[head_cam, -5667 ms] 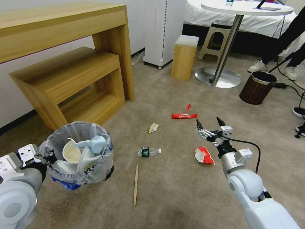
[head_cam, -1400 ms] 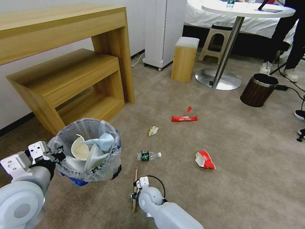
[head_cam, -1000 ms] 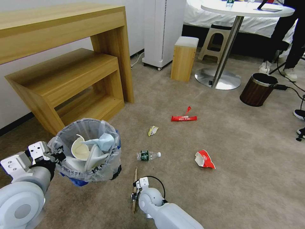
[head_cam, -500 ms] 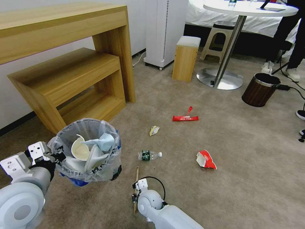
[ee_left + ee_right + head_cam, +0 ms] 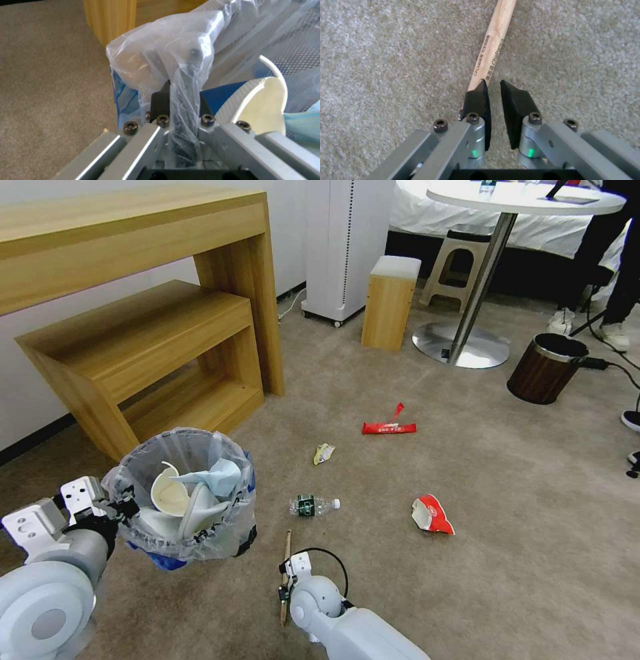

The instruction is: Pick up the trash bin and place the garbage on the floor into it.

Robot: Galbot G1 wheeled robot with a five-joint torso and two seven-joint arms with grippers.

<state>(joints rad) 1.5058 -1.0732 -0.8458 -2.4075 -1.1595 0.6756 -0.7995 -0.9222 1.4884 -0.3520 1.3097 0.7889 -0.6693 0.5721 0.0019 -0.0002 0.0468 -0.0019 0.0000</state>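
Your L tool (image 5: 181, 100) clamped on trash bin (image 5: 190, 500) rim w/ liner. R tool (image 5: 493, 100) nearly together, stick (image 5: 491, 47) beside 1 pad, on beige carpet (image 5: 520, 553). Wood desk (image 5: 133, 280) by wall.

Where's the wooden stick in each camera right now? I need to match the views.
Head view: the wooden stick lies on the carpet at bottom centre, beside the right gripper.
Right wrist view: the stick runs from the right gripper out across the carpet.
Left wrist view: this one looks at the trash bin, clamped by the left gripper.
Shared landmark: the right gripper, over the stick.
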